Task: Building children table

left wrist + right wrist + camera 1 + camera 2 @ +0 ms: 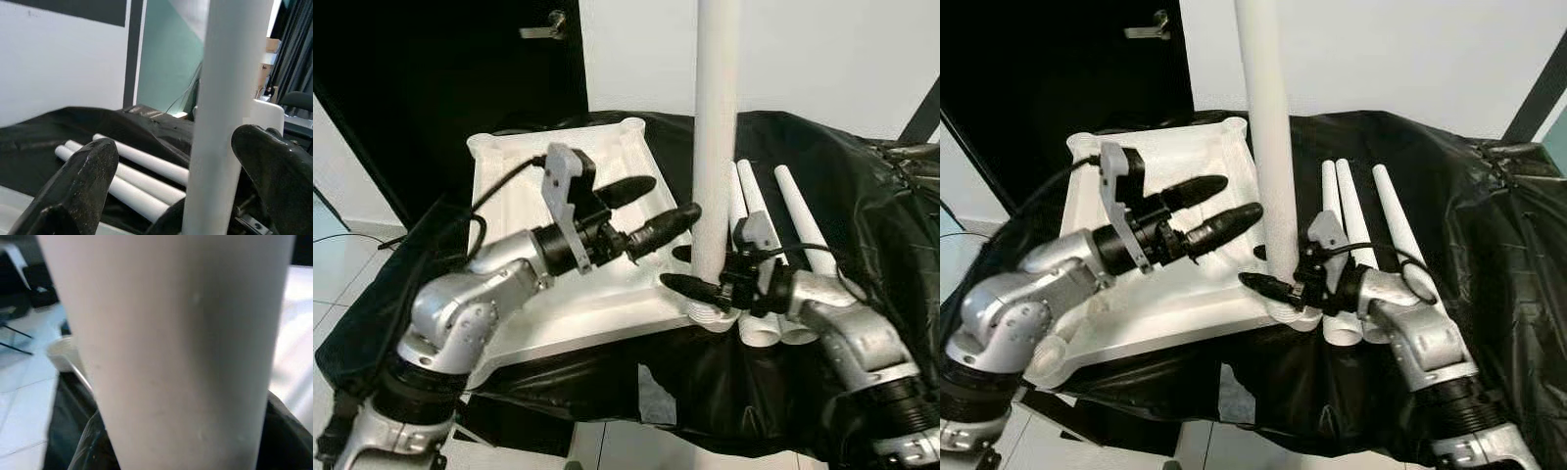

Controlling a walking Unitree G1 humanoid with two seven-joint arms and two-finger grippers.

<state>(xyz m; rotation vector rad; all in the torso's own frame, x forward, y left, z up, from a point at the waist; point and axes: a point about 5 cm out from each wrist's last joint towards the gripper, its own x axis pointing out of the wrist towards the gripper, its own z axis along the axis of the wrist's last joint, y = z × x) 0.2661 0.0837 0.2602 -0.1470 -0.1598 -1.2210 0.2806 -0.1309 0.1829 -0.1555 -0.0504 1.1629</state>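
White wall (822, 49), dark door (440, 78), pale tiled floor (333, 284).

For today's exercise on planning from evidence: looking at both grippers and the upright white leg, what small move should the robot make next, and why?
Probably close the left gripper in on the upright leg. Its fingers are open and short of the leg, while the right gripper holds the leg's base at the corner of the upside-down tabletop. Three more legs lie waiting.

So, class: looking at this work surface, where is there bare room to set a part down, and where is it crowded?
Free: the black cover right of the three lying white legs, and the far half of the white tabletop behind the left gripper. Crowded: the tabletop's near right corner, where the upright leg stands with the right gripper at its base.
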